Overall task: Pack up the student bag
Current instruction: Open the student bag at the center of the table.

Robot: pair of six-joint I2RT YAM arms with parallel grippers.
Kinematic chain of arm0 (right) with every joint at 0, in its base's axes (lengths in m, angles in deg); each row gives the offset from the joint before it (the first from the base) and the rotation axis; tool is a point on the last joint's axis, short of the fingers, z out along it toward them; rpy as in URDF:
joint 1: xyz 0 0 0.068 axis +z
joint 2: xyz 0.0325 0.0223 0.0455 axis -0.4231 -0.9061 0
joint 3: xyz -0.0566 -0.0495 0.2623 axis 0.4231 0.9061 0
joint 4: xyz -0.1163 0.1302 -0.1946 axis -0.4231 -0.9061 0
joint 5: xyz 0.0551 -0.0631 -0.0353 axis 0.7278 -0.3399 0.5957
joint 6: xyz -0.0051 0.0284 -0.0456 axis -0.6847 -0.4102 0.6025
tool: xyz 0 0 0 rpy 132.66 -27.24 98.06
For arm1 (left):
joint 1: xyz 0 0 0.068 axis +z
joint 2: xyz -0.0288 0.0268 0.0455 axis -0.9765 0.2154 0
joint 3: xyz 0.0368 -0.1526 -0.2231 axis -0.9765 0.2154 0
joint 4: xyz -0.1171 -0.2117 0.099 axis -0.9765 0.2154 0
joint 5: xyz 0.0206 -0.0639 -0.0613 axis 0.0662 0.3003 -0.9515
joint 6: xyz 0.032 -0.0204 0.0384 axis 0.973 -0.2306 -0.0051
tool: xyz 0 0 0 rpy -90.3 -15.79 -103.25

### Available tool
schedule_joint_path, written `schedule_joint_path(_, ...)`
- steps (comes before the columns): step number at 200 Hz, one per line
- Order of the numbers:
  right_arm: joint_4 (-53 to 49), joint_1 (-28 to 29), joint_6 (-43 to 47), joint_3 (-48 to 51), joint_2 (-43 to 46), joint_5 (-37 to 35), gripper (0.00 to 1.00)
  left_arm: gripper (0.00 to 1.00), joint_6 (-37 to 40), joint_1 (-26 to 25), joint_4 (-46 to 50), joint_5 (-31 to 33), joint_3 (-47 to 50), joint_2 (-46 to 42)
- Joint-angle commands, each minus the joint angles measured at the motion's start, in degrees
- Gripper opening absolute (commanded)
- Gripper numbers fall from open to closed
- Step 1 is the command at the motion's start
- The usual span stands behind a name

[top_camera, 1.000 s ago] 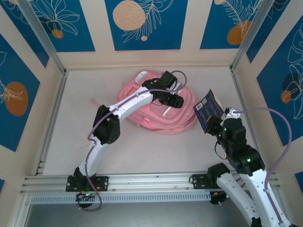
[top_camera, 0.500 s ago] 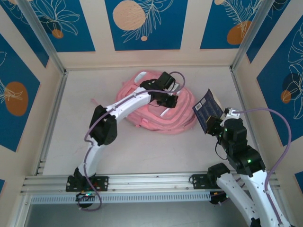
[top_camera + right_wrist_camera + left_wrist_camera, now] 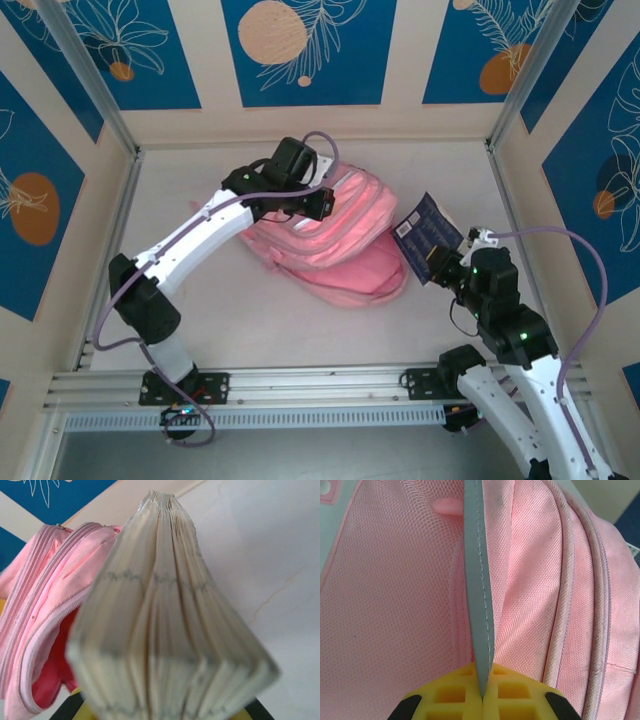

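- Top view: the student bag (image 3: pixel 345 250) lies on the table (image 3: pixel 250 320), toward the back and about midway between the side walls. It is slumped on its side with pale pink panels uppermost.
- Top view: the left gripper (image 3: pixel 326 204) reaches in over the bag's upper left edge, fingertips raised well above the table, holding a grey strip up. From up here I cannot tell how the jaws stand.
- Top view: the right gripper (image 3: pixel 438 262) hangs just beside the bag's right end, holding a dark blue-covered book (image 3: pixel 422 232) upright and clear of the table. The book is near the bag but not inside it.
- Left wrist view: the yellow pads (image 3: pixel 517 702) are pressed together on a thin grey trim strip (image 3: pixel 479 580) running up the middle. Nothing but the strip sits between them.
- Left wrist view: a pink mesh panel (image 3: pixel 390 605) lies left of the strip and woven pink fabric with piped seams lies right of it. This looks like a pinch on the bag's own edging.
- Right wrist view: the book's fanned page edges sit close to the lens, gripped low down, so the jaws are closed on its lower part.
- Right wrist view: the bag is behind and to the left, its zip (image 3: pixel 47 625) parted with a darker pink inside showing.
- Progress, my reading: early to middle. The bag is gripped at its edge and looks partly open, and the book is lifted and brought alongside.
- To do: widen or steady the mouth, slide the book in, let go. I see no other items waiting, and I cannot tell whether anything is already inside.
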Motion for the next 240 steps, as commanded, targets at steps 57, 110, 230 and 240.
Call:
schedule_joint_path(57,35.29,-2.16,-35.77,16.16,-4.96,33.62,0.00,0.00,2.26,-0.15,1.60,-4.46,5.75,-4.97)
schedule_joint_path(110,45.92,-4.96,-43.41,18.50,-2.77,35.76,0.00,0.13,5.28,-1.88,6.75,0.57,6.11,-5.05)
schedule_joint_path(230,49.93,-4.98,-44.15,17.75,-5.30,37.12,0.00,0.72,14.44,-14.65,8.98,9.47,2.73,-8.40)
schedule_joint_path(240,49.85,-4.99,-44.15,17.73,-5.28,37.07,0.00,0.72,14.60,-15.18,8.47,10.15,2.73,-7.62)
